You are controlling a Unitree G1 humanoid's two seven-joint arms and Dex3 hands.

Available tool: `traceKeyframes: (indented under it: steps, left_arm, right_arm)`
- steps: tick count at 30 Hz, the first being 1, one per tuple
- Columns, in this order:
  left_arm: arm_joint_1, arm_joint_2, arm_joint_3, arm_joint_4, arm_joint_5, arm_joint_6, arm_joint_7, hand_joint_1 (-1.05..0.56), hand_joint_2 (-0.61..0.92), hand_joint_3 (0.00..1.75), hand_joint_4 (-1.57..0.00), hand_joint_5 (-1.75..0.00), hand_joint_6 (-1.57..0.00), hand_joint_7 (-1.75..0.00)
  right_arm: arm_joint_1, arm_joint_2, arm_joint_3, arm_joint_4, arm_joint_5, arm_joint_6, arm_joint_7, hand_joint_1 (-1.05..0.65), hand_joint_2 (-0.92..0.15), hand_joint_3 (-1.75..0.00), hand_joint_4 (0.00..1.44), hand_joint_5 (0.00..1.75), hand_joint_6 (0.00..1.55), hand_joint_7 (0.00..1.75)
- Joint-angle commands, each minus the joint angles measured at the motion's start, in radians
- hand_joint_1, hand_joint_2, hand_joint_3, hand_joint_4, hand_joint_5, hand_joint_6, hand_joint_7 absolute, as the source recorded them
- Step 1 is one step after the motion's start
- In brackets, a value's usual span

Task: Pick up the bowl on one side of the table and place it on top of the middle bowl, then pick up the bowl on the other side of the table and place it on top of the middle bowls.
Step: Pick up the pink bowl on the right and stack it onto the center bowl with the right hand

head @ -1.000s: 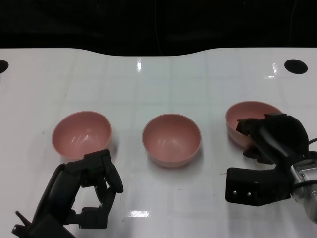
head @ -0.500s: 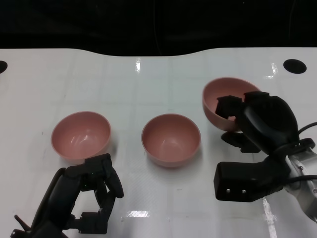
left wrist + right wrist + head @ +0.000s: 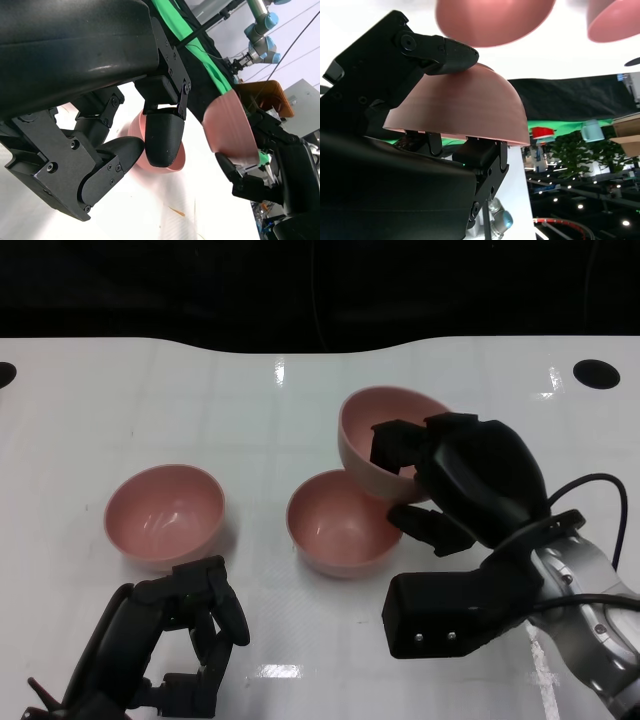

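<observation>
- At the lower left of the head view the left hand (image 3: 165, 645) hangs over the white table (image 3: 150, 400), holding nothing; its fingers are curled partway with a gap between them, and it sits just below the left bowl without touching it.
- At the lower right of the frame the right hand (image 3: 455, 485) grips the lifted bowl (image 3: 365, 440): fingers hook over its rim into the inside while another presses the outer wall, as the right wrist view (image 3: 460, 107) shows close up.
- The middle bowl (image 3: 335, 525) rests upright on the table at the centre of the frame.
- The left bowl (image 3: 165, 510) stands upright at the centre left, well apart from the middle bowl.
- The lifted bowl is tilted, its opening turned toward the frame's upper right, and it overlaps the upper right rim of the middle bowl; whether the two touch cannot be told.
- In the left wrist view the lifted bowl (image 3: 230, 132) shows in the air, clear of the table.
</observation>
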State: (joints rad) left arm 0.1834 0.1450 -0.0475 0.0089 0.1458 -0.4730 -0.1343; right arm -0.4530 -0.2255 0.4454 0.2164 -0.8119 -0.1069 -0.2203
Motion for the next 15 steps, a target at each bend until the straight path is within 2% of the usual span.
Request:
traceKeyframes:
  steps: [1,3,7,13,15]
  left_arm:
    - [0.014,0.009,0.005,-0.02,0.004,0.009,0.012,-0.1,0.32,1.48,-0.89,-1.71,-0.8,-1.57]
    - [0.023,0.006,0.002,-0.031,0.008,0.013,0.014,-0.1,0.33,1.48,-0.88,-1.73,-0.8,-1.58]
    - [0.029,0.004,-0.005,-0.034,0.006,0.008,0.011,-0.1,0.33,1.48,-0.88,-1.74,-0.8,-1.58]
    - [0.035,0.003,-0.01,-0.042,0.042,0.005,0.031,-0.12,0.35,1.44,-0.89,-1.74,-0.8,-1.57]
    - [0.034,0.001,-0.015,-0.043,0.047,0.001,0.033,-0.12,0.36,1.43,-0.89,-1.75,-0.8,-1.57]
  right_arm:
    - [-0.008,0.02,0.003,-0.01,0.028,-0.007,0.036,-0.19,-0.32,-1.22,0.99,1.75,0.87,1.46]
    - [-0.007,0.031,0.007,-0.011,0.035,-0.011,0.054,-0.2,-0.33,-1.23,1.0,1.75,0.81,1.58]
    - [-0.012,0.04,0.022,0.023,0.028,-0.039,0.048,-0.23,-0.31,-1.26,1.0,1.75,0.75,1.72]
    - [-0.028,0.057,0.04,0.074,0.025,-0.041,0.066,-0.24,-0.34,-1.27,0.97,1.75,0.7,1.75]
    - [-0.033,0.059,0.044,0.095,0.023,-0.052,0.058,-0.25,-0.3,-1.25,0.98,1.75,0.71,1.69]
